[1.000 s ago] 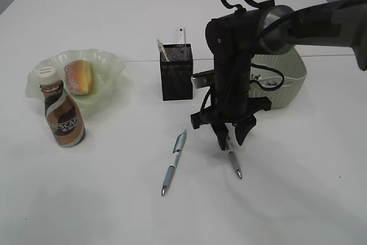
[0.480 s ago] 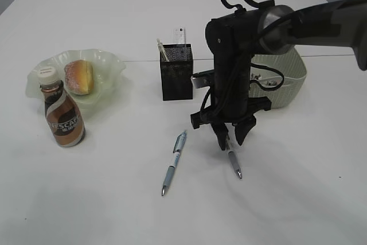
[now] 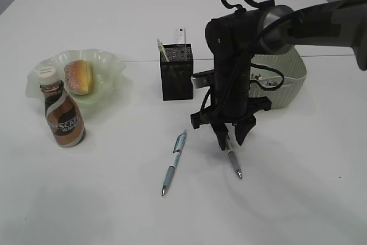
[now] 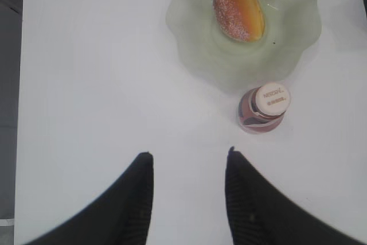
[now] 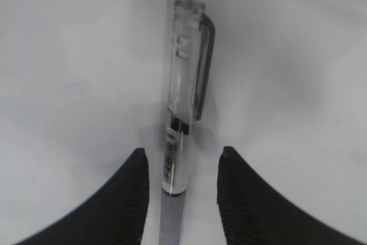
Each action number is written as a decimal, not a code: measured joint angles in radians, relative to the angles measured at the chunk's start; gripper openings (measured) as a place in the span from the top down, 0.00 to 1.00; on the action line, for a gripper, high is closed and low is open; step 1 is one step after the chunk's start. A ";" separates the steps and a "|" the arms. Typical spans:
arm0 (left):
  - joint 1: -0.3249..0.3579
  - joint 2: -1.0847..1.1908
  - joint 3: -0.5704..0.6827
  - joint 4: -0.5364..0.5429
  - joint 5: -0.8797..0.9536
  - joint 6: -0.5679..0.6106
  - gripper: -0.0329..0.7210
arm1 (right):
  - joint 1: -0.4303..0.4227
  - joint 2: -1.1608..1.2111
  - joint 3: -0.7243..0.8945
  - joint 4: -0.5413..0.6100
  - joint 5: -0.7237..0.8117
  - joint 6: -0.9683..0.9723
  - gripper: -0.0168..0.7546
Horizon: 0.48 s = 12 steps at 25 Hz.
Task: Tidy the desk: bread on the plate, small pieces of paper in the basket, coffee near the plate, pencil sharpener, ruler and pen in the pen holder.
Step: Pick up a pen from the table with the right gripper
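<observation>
The right pincer [image 3: 231, 140] hangs low over the white bench [image 3: 298, 199], fingers apart and straddling a clear-barrelled pen [image 3: 233, 162] that lies flat on the surface toward the near edge. In the right wrist view the pen [image 5: 182, 113] runs between the two dark fingertips [image 5: 129, 199], closer to the left one, with no visible clamp on it; its clip end points away from the pincer. A second, blue-grey pen [image 3: 174, 162] lies just to the left of the first, well apart from the fingers.

Behind the arm, a black mesh pen holder [image 3: 176, 72] stands near the bench's middle with a ruler-like strip and a small white item sticking up from it. A pale woven basket [image 3: 287, 81] sits beside it toward the right edge, partly hidden by the arm, with small scraps showing inside.

Toward the left edge, a piece of bread [image 3: 79, 76] rests on a frilled green plate [image 3: 109, 64], and a bottled coffee [image 3: 62, 114] stands upright just beside the plate's near rim.

The left pincer [image 4: 188, 162], fingers apart and empty, hovers above the bench near the bottle [image 4: 264, 109] and plate [image 4: 189, 21].
</observation>
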 joint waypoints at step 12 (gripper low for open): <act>0.000 0.000 0.000 0.000 0.000 0.000 0.55 | 0.000 0.000 0.000 0.000 0.000 0.000 0.60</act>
